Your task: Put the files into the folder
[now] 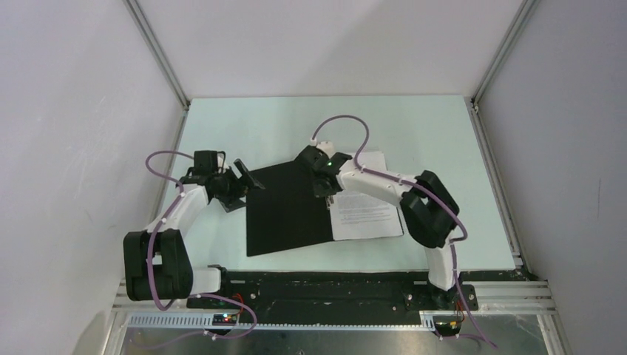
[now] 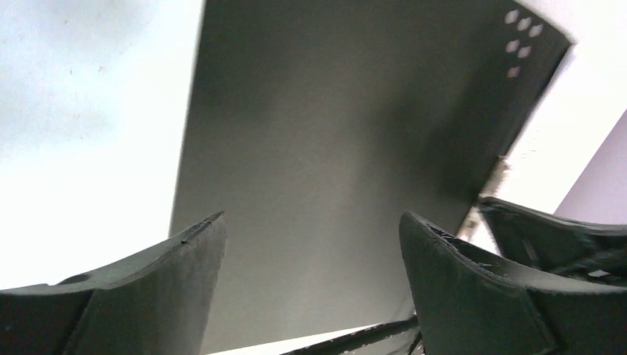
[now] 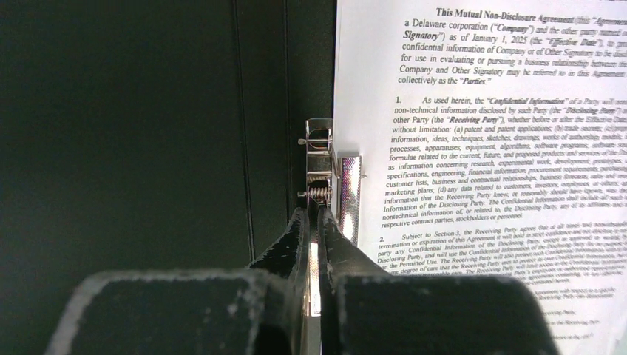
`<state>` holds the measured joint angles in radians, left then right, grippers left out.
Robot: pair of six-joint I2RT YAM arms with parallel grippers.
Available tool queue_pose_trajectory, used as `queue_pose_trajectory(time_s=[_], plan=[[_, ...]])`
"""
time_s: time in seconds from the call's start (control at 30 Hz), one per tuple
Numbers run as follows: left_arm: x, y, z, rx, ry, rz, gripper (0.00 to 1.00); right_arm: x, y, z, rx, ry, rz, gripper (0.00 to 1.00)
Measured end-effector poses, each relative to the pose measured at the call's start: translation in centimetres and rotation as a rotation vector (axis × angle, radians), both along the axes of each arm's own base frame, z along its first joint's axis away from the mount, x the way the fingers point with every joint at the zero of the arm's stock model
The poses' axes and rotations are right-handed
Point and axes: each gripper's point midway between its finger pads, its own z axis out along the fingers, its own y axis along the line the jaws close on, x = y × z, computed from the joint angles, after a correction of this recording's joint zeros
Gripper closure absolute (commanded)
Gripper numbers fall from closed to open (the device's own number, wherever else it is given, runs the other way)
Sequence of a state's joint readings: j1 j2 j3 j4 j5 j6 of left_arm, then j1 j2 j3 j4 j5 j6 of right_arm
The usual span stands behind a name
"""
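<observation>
Left arm was bent at the elbow, reaching forward and inward; left gripper (image 1: pixel 242 180) jaws stood wide apart. Right arm was folded across toward centre; right gripper (image 3: pixel 314 216) jaws were pinched tight on the metal clip (image 3: pixel 319 159).

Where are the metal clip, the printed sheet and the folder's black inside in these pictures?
metal clip (image 3: pixel 319 159): right wrist view, on its chrome housing above the spring.
printed sheet (image 3: pixel 480 148): right wrist view, amid the text.
folder (image 1: pixel 288 203): top view, middle of its black inner cover.
</observation>
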<state>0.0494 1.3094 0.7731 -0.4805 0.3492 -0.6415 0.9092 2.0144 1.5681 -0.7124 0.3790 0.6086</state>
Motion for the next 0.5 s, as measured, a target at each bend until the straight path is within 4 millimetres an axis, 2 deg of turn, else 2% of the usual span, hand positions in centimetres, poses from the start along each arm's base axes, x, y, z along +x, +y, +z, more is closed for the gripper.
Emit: queue_pose_trajectory(time_s=[0.1,0.3,0.37,0.5], plan=[[0.0,-0.2,-0.1,-0.003,-0.002,-0.037,0.01,0.7,-0.6,3.0,0.050,-0.034,-0.002,1.00],[0.5,-0.7,0.4,-0.018,-0.020,-0.087,0.00,0.7,-2.0,9.0,0.140,-0.105,0.014,1.00],[0.8,-1.0,0.9,-0.034,-0.038,-0.102,0.00,0.6,-2.5,10.2,0.166,-0.113,0.017,1.00],[1.3,-1.8,2.0,-0.080,-0.078,-0.134,0.00,0.6,-3.7,10.7,0.188,-0.102,0.007,1.00]])
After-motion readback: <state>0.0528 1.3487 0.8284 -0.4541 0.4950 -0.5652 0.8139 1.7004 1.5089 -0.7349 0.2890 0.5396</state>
